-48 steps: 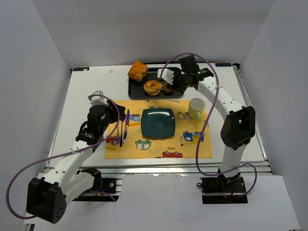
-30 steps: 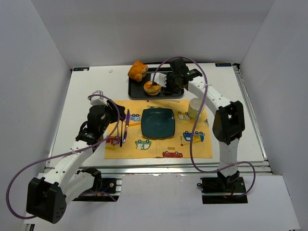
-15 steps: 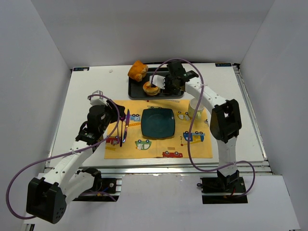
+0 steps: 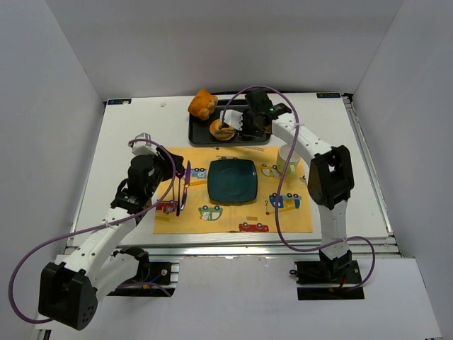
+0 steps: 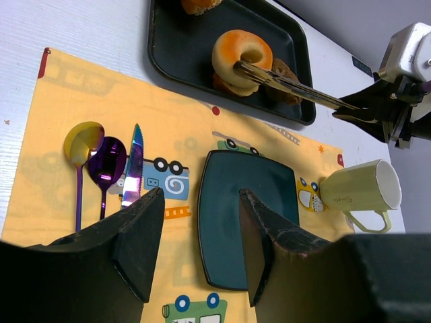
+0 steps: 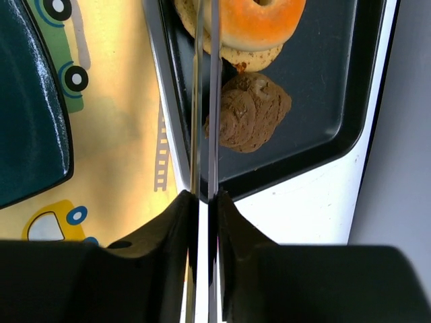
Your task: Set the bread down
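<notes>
Spanning the worktop's (image 4: pixel 127 142) middle, a yellow placemat (image 4: pixel 233 216) carries a teal plate (image 4: pixel 231 180). Behind it, by the far edge, a black tray (image 4: pixel 200 132) holds the bread (image 5: pixel 232 57) beside a dark brown ball (image 6: pixel 248 111). Metal tongs (image 5: pixel 296 86), squeezed between the right fingers (image 6: pixel 168 222), reach the bread. The left fingers (image 5: pixel 138 242) hang spread and empty above the placemat.

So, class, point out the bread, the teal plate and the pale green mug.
bread (image 5: pixel 225 57), left wrist view, left crust of the ring.
teal plate (image 4: pixel 232 180), top external view, its bare centre.
pale green mug (image 5: pixel 353 190), left wrist view, its side wall.
</notes>
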Robot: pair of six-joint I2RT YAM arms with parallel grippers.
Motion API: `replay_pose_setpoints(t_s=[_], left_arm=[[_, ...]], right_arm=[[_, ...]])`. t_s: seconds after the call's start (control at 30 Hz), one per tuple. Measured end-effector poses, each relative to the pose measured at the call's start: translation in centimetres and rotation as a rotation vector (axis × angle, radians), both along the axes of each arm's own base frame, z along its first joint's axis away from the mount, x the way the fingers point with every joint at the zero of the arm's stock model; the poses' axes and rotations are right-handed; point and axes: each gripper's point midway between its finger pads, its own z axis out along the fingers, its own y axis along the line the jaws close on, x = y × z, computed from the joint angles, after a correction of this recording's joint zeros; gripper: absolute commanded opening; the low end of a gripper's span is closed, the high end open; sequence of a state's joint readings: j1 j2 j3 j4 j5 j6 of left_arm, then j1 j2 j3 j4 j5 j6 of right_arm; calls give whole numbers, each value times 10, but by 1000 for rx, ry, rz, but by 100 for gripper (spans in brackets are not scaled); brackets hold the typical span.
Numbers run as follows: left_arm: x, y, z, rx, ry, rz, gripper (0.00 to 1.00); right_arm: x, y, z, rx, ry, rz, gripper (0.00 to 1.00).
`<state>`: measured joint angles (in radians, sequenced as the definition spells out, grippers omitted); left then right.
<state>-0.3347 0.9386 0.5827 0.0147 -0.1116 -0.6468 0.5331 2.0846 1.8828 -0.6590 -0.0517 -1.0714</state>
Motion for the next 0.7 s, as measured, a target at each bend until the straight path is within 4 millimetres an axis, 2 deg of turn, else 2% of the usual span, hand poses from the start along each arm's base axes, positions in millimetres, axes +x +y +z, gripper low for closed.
replay_pose_setpoints(t_s=[0.23, 0.4, 0.47, 0.57, 0.7], left_arm=[[0, 0, 0, 0, 0, 0, 58], [0, 0, 0, 1, 1, 0, 58], [0, 1, -1, 2, 4, 3, 58], [0, 1, -1, 4, 5, 5, 58], [0, 2, 0, 3, 1, 8, 58]], right_arm=[[-3, 5, 4, 38, 14, -3, 10], [-14, 12, 28, 110, 10, 21, 9], [-29, 9, 40, 137, 8, 41, 9], [-65, -2, 54, 168, 27, 73, 10], [-117, -22, 57, 187, 73, 112, 13]])
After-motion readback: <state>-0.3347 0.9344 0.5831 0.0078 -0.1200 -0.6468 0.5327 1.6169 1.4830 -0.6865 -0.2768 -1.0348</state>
